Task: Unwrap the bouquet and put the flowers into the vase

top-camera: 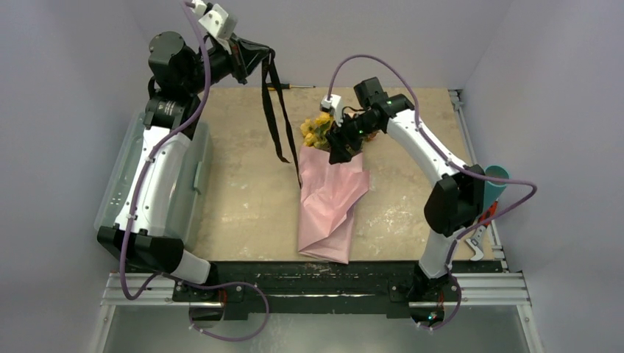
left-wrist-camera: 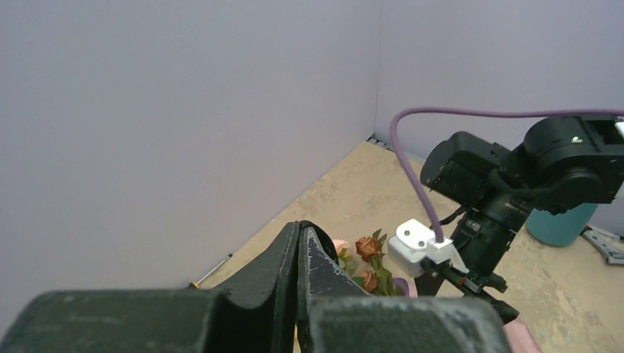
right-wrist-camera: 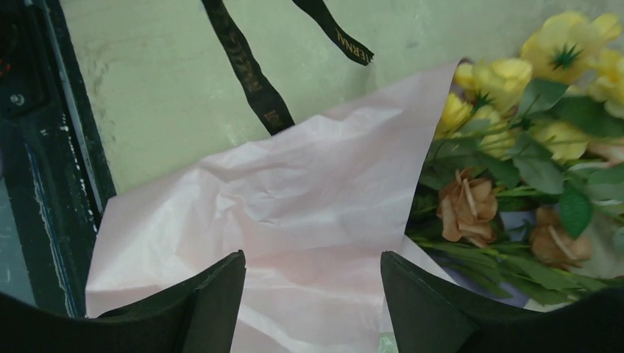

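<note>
The bouquet lies in the middle of the table, its pink paper [top-camera: 330, 202] loosened and the yellow and peach flowers [top-camera: 316, 131] showing at its far end. My left gripper [top-camera: 257, 53] is raised at the back left, shut on the black ribbon [top-camera: 273, 123], one end of which hangs free beside the bouquet while the other runs under the pink paper. In the left wrist view the gripper [left-wrist-camera: 303, 226] pinches the ribbon at its tips. My right gripper [right-wrist-camera: 313, 257] hangs open over the pink paper [right-wrist-camera: 294, 206], beside the flowers [right-wrist-camera: 508, 110], touching neither. The teal vase [top-camera: 496, 180] stands at the right edge, partly behind my right arm.
A translucent lidded box [top-camera: 197, 176] sits under my left arm at the table's left side. A yellow-handled tool [top-camera: 294, 86] lies by the back wall. Another small tool [top-camera: 478, 239] lies at the front right near the vase. Walls close in on three sides.
</note>
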### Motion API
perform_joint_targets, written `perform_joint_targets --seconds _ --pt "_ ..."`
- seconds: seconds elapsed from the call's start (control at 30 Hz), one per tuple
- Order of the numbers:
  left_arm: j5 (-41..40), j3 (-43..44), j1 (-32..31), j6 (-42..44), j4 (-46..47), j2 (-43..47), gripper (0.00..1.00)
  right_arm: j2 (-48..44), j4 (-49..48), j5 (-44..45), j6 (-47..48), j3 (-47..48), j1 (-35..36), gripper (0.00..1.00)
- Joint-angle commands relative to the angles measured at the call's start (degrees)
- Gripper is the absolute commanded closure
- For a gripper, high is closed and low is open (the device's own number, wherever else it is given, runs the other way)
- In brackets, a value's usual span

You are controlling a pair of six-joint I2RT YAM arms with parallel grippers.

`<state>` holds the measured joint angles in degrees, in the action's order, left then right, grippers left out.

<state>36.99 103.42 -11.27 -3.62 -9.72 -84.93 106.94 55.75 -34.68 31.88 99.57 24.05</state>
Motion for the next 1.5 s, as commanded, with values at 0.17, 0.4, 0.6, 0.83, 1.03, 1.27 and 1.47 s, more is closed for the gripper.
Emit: perform_joint_targets --seconds 0.17,0.4,0.6,0.83,1.03,1.27,1.47 --pt "3.60 3.80 0.46 -6.25 6.86 -0.25 1.00 -8.03 -18.87 -12.43 -13.14 3.13 1.13 0.26" --pt "4.30 5.74 0.46 -8.62 7.43 -0.22 1.00 -2.65 -25.35 -13.15 -14.43 8.04 5.80 0.26" --pt "5.06 5.31 0.46 -10.92 8.83 0.11 1.00 -2.32 -44.32 -11.10 -22.76 3.21 9.31 0.26" --pt "6.14 5.13 0.46 -13.60 11.82 0.07 1.00 0.73 -52.62 -9.34 -23.29 2.80 12.77 0.31" --pt "5.79 4.49 0.46 -13.63 12.00 0.62 1.00 3.08 -54.42 -8.63 -25.45 3.94 13.15 0.62" --pt "3.68 1.97 1.22 -16.18 14.02 1.44 1.00 1.66 -53.67 -5.78 -26.48 3.64 13.38 1.00" --pt "-6.35 -4.62 1.83 -16.29 11.54 3.95 1.00 0.48 -51.44 -3.79 -29.59 8.85 13.54 1.00"
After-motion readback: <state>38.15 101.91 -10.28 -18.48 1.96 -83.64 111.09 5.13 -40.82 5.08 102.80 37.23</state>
